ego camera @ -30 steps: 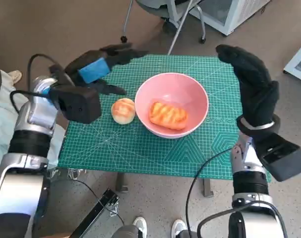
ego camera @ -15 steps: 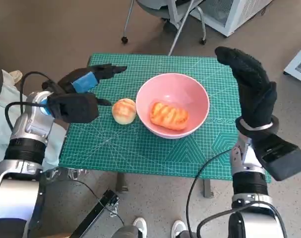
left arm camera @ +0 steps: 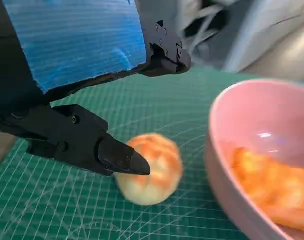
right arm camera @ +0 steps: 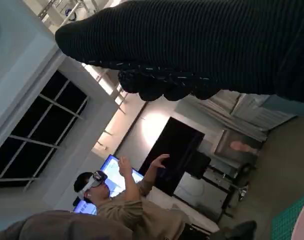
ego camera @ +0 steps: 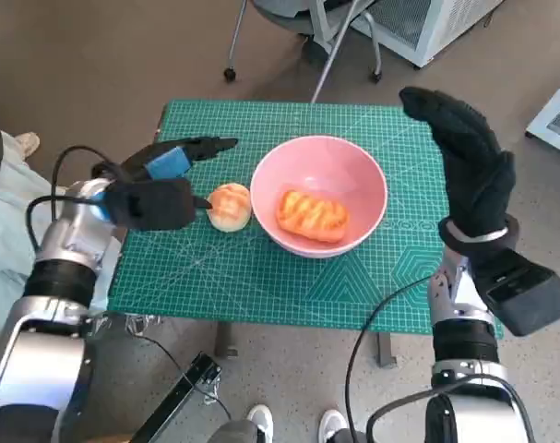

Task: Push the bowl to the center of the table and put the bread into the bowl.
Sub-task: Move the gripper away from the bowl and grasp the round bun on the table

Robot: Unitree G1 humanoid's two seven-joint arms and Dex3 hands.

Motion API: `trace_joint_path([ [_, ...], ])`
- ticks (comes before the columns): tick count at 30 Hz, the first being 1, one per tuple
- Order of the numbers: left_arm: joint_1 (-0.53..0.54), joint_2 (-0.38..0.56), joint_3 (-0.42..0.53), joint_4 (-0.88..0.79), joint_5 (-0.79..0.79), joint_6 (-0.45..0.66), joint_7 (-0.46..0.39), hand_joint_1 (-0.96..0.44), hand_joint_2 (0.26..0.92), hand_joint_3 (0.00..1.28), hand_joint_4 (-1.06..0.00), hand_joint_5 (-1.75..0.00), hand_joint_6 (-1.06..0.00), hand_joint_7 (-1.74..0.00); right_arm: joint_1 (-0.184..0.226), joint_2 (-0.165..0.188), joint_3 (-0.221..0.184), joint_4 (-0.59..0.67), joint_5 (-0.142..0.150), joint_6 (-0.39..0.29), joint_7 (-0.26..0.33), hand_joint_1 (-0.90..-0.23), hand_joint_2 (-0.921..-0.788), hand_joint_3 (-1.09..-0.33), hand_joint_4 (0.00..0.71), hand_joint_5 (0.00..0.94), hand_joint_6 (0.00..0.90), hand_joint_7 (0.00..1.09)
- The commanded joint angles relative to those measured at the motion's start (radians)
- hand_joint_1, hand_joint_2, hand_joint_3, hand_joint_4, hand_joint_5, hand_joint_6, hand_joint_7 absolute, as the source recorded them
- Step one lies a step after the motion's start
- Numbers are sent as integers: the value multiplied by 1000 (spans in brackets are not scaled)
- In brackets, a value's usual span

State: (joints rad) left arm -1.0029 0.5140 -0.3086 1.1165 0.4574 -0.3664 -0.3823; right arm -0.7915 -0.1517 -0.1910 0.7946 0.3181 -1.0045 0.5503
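Small table (ego camera: 261, 277) topped with green gridded cutting mat, standing on speckled grey floor (ego camera: 95, 55). Chair base (ego camera: 303, 41) with castors beyond far edge; white cabinet (ego camera: 427, 28) at far right, another pale unit (ego camera: 558, 115) at right edge. Shoes (ego camera: 293, 425) of a person at near edge; pale cloth and another shoe (ego camera: 21, 143) at far left.

Pink bowl (ego camera: 320, 192) roughly mid-table, slightly right of centre. One elongated glazed bread (ego camera: 312, 214) already lying inside. Second bread, a round bun (ego camera: 230, 205), on mat just left of bowl, touching or nearly touching its wall; cannot tell which.

Left hand (ego camera: 160, 180) low over left part of mat, fingers spread wide, holding nothing; one fingertip (left arm camera: 129, 164) right at the bun's left side, contact unclear. Nothing else between bun and bowl.

Right hand (ego camera: 464, 157) raised above right edge of table, fingers extended and together, holding nothing, well clear of bowl.

Right wrist view: person (right arm camera: 116, 200) wearing headset, arms raised, in front of lit screen (right arm camera: 109, 167); dark windows (right arm camera: 36, 135) on wall.

Fine printed scale marks along mat, not readable. No legible brands or labels.
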Motion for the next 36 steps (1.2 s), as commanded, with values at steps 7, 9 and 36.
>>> trace_joint_path([
  [7,-30,-95,-73,113,72,103,65,-230,836,2,-240,0,-387,-20,18,-1,0,0,17,21,27,-564,-921,-655,342,0,41,818],
  [9,-32,-101,-77,121,76,108,71,-233,836,2,-239,0,-389,-19,18,-1,-1,0,18,22,28,-564,-921,-654,342,1,41,818],
  [36,-44,-131,-150,187,150,145,178,-14,920,85,-692,-1092,-584,-1216,37,-12,-4,-37,22,37,30,-572,-921,-645,339,0,35,826],
])
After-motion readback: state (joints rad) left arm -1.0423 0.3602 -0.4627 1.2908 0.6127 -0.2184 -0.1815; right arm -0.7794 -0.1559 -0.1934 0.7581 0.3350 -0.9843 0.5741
